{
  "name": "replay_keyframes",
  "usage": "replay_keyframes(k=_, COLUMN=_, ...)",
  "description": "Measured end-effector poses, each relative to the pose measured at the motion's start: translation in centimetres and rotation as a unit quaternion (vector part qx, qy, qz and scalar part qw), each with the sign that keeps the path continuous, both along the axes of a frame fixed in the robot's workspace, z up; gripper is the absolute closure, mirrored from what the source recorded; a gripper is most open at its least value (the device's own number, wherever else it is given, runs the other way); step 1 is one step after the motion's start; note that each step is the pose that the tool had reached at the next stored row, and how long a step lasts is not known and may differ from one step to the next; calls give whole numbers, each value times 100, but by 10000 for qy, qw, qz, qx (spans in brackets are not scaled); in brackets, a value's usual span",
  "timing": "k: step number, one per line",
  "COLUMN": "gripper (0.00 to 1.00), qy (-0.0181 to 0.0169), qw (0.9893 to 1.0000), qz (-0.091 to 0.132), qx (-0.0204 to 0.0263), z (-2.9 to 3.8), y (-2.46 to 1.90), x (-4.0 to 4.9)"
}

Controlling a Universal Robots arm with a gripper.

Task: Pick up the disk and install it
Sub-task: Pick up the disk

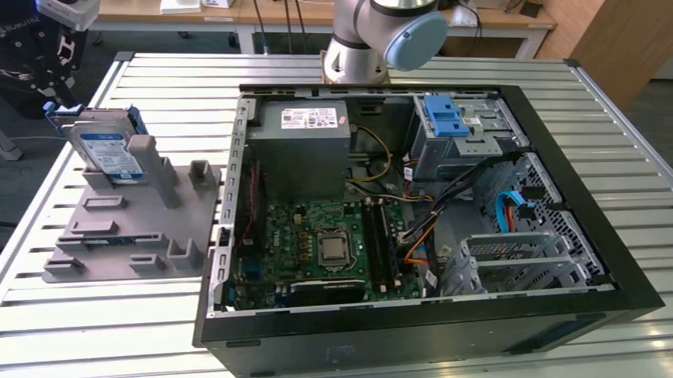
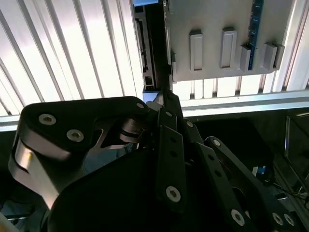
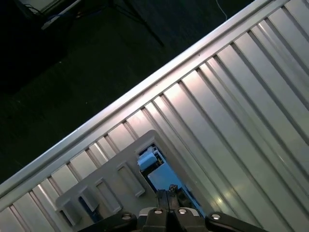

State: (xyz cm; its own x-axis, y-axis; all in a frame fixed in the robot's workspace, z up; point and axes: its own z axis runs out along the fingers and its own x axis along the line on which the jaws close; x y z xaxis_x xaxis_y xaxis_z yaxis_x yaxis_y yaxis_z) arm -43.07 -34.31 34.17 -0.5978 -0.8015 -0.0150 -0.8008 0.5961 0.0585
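Observation:
The disk (image 1: 105, 150) stands on edge in a grey holder (image 1: 116, 236) at the exterior view's left, its white-and-blue label showing and a blue bracket around its edges. My black gripper (image 1: 58, 101) hangs right over the disk's far upper corner. In both wrist views the gripper (image 2: 163, 99) (image 3: 169, 192) has its fingers drawn together, just at the end of the disk (image 2: 145, 48) (image 3: 153, 170), which sits beside the holder's grey plate (image 2: 212, 29) (image 3: 116, 179). Whether the fingertips touch the bracket I cannot tell.
An open black computer case (image 1: 620, 291) lies on the slatted metal table (image 1: 84, 331), right of the holder. Inside it are a grey power-supply box (image 1: 305, 134), a green motherboard (image 1: 315, 244) and a silver cage with a blue latch (image 1: 447, 118). The arm's base (image 1: 373, 39) stands behind the case.

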Motion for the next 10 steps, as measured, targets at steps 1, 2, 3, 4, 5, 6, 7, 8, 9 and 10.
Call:
replay_keyframes(k=1, gripper=89, qy=-2, qw=10000, qz=90, qx=1, z=-2, y=0, x=0)
replay_keyframes(k=2, gripper=89, qy=-1, qw=9998, qz=188, qx=0, z=-5, y=-1, x=0)
replay_keyframes(k=3, gripper=89, qy=-2, qw=9996, qz=279, qx=1, z=-8, y=-1, x=0)
replay_keyframes(k=4, gripper=89, qy=-2, qw=9993, qz=369, qx=1, z=-10, y=-1, x=0)
replay_keyframes(k=5, gripper=89, qy=-1, qw=9989, qz=459, qx=1, z=-12, y=-1, x=0)
replay_keyframes(k=6, gripper=89, qy=-1, qw=9985, qz=548, qx=1, z=-14, y=-1, x=0)
replay_keyframes(k=7, gripper=89, qy=-2, qw=9980, qz=636, qx=0, z=-16, y=-1, x=0)
replay_keyframes(k=8, gripper=89, qy=-3, qw=9974, qz=719, qx=1, z=-18, y=-1, x=0)
replay_keyframes(k=9, gripper=89, qy=-3, qw=9968, qz=794, qx=0, z=-18, y=-1, x=0)
replay_keyframes(k=10, gripper=89, qy=-3, qw=9963, qz=863, qx=0, z=-19, y=-1, x=-1)
